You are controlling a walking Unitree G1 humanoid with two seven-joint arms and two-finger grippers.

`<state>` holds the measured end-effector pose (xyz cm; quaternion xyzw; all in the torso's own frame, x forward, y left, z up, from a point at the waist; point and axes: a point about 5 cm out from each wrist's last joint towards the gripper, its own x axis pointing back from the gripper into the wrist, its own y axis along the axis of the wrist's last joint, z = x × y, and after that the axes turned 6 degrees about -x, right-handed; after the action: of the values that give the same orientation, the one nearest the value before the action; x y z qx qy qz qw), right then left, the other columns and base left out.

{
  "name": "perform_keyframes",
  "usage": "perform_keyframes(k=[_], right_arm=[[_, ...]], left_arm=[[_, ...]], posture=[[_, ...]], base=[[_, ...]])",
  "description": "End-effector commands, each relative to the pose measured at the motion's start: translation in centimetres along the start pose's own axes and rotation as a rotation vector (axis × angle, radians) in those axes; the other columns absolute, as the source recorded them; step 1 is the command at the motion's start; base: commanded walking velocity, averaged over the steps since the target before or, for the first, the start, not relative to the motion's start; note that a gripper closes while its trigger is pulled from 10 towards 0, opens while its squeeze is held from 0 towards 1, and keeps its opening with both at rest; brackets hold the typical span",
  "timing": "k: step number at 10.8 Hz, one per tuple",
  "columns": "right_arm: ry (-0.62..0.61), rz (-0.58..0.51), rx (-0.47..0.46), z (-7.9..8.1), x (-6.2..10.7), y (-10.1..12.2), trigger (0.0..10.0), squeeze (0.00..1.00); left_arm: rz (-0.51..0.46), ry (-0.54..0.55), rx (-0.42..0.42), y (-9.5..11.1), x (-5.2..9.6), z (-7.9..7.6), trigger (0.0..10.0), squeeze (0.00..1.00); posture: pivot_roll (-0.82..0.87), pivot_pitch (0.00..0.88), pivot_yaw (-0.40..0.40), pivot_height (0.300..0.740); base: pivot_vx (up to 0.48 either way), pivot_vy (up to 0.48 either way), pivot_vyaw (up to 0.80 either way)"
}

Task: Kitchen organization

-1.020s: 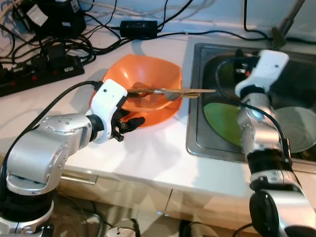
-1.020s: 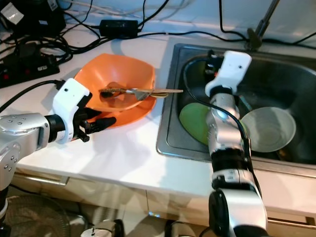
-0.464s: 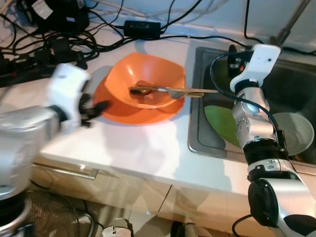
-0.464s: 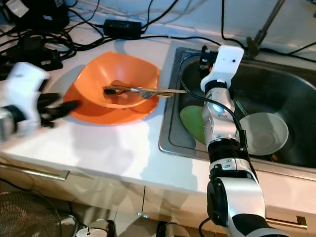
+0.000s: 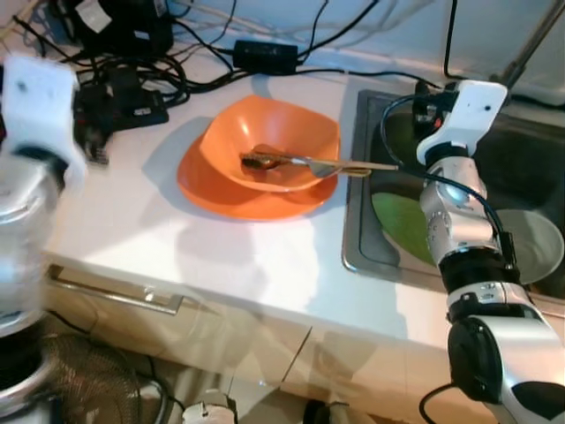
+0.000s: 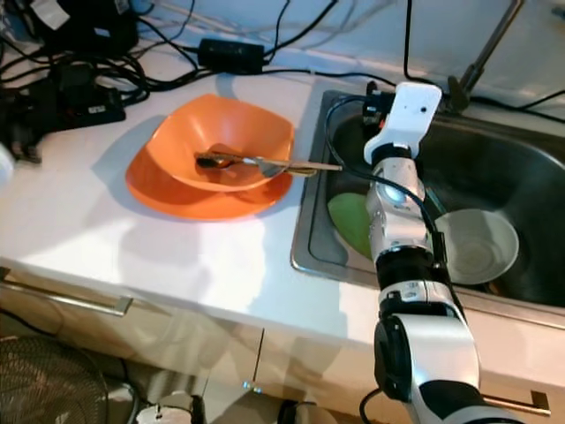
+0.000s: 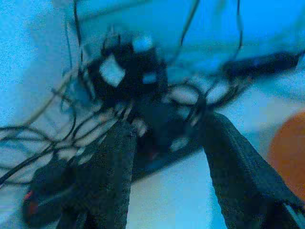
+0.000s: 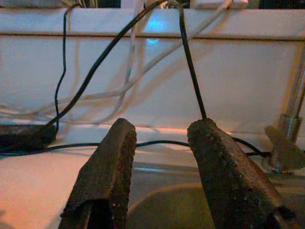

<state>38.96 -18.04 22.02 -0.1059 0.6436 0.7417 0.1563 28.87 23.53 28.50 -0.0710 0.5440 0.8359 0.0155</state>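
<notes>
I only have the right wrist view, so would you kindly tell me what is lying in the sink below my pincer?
Observer: A green plate lies in the sink, near its left wall.
Operator: Thank you. Is there anything beside it?
Observer: A grey dish sits further right on the sink floor.
Operator: And what is on the counter?
Observer: An orange bowl stands on an orange plate, with cutlery lying across the bowl.
</notes>
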Motion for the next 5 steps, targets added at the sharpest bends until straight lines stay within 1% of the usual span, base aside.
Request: perform_keyframes(k=[1,2,3,4,5], right_arm=[[-0.02,-0.025,0.004,-0.6,-0.3,0.6,10.0,0.0],[-0.027,-0.037,0.007,-0.8,-0.3,0.8,10.0,0.0],[-0.034,-0.052,0.002,-0.9,-0.2,0.9,10.0,0.0],[-0.009,-0.064,-0.015,-0.2,0.1,1.0,10.0,0.0],[0.018,-0.074,-0.027,0.5,0.4,1.1,10.0,0.0]], left_arm=[[-0.06,0.001,0.012,0.6,-0.3,-0.8,10.0,0.0],[-0.138,-0.031,0.07,0.8,-1.2,-2.9,10.0,0.0],[-0.208,-0.088,0.118,0.9,-2.0,-5.7,10.0,0.0],[-0.258,-0.135,0.138,1.0,-2.7,-8.2,10.0,0.0],[-0.301,-0.153,0.149,1.5,-3.1,-9.7,10.0,0.0]], posture=[[0.22,0.058,-0.075,0.74],[0.2,0.05,-0.073,0.74],[0.19,0.044,-0.071,0.74],[0.17,0.039,-0.067,0.74],[0.16,0.035,-0.065,0.74]], base=[[0.0,0.0,0.0],[0.0,0.0,0.0],[0.0,0.0,0.0],[0.0,0.0,0.0],[0.0,0.0,0.0]])
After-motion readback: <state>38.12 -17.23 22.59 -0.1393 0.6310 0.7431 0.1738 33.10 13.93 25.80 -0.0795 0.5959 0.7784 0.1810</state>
